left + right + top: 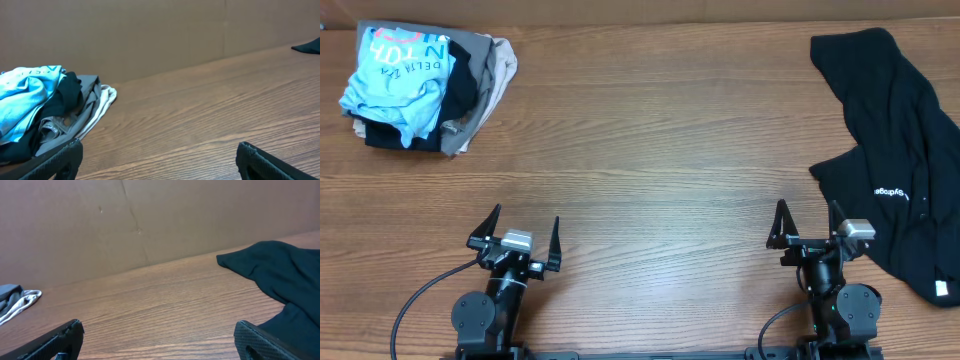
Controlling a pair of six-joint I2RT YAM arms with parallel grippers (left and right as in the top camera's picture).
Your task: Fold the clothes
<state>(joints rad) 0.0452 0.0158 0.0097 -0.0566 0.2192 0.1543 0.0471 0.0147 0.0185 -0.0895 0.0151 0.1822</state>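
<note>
1. Wood-grain worktop (650, 150) is seen from above. A plain brown wall (150, 35) is seen behind it in the wrist views.
2. Blue T-shirt (395, 75) is located at the far left corner, crumpled on top of a pile (475, 85) of black, grey and beige garments. White lettering faces up, and a red-orange mark is seen at its far edge.
3. Black T-shirt (900, 120) is spread loosely along the right side, with small white text (888, 190) showing.
4. Left claw (527, 222) is parked at the near edge, jaws spread wide, nothing gripped. It is well apart from the blue T-shirt.
5. Right claw (808, 215) is parked likewise, jaws spread wide, nothing gripped. The black T-shirt lies just beside it on its right; contact cannot be told.
</note>
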